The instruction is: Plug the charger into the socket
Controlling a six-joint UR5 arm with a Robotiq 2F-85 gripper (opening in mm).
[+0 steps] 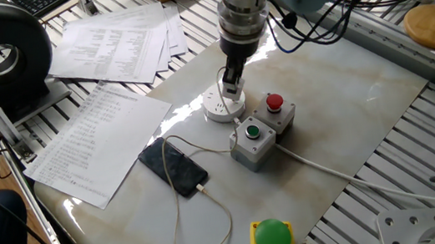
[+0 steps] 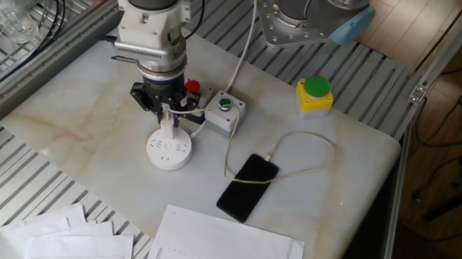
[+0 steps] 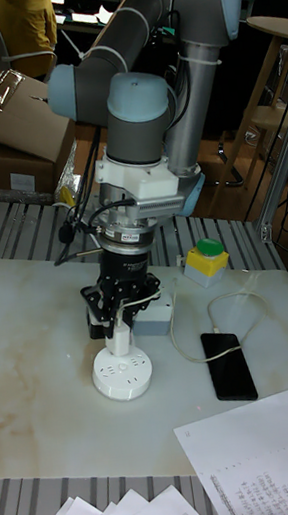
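The round white socket lies on the marble board. My gripper hangs straight above it, shut on the small white charger. The charger's lower end meets the socket's top face; how deep it sits cannot be told. A thin white cable runs from the charger to the black smartphone, which lies flat nearby.
A grey box with a green button and one with a red button stand right beside the socket. A yellow box with a green dome sits further off. Paper sheets lie along the board's edge.
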